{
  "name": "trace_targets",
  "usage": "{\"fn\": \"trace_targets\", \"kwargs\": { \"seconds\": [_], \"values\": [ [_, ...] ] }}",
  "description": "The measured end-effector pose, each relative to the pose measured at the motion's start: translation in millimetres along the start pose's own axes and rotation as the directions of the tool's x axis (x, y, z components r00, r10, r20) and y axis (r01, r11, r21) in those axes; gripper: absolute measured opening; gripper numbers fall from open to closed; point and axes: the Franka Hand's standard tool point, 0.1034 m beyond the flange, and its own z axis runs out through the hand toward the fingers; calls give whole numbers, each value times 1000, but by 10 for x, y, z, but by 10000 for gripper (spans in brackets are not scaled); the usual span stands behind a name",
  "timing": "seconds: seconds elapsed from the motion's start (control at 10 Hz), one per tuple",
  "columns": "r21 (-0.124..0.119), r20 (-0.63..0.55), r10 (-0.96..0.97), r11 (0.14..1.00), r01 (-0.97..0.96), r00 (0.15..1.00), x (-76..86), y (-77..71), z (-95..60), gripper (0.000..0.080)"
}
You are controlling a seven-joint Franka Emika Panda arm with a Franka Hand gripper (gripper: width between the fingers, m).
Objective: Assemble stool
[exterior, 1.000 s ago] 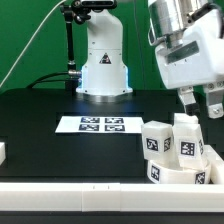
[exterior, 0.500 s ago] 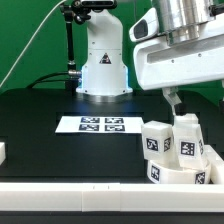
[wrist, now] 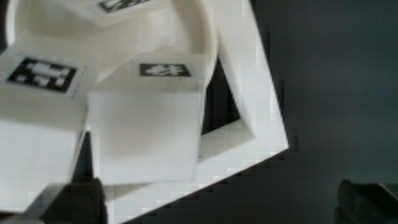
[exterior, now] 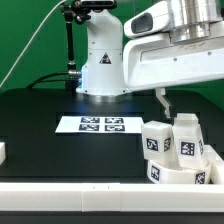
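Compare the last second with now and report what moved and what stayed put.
The gripper and its wrist housing swung toward the exterior view's left above the stool parts; one finger now hangs beside an upright leg. Nothing was grasped or released. The seat, the other legs, and the marker board stayed in place.

Stool seat (exterior: 178,172): white ring, flat on the black table, exterior view's right, near the front rail. Three white tagged legs (exterior: 156,139) (exterior: 187,137) stand upright on it.
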Motion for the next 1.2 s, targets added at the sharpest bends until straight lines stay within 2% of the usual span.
{"fn": "trace_targets", "kwargs": {
  "seconds": [0.2,0.3,0.6,0.9,1.2],
  "values": [
    [-30,4,-244,969,244,970,4,-21,11,648],
    [-38,8,-313,949,313,950,-3,-23,19,648],
    [-38,13,-453,890,454,891,11,5,16,648],
    [-45,43,-670,740,671,741,-15,42,76,648],
    [-53,78,-801,592,805,594,-43,48,147,648]
  ]
}}
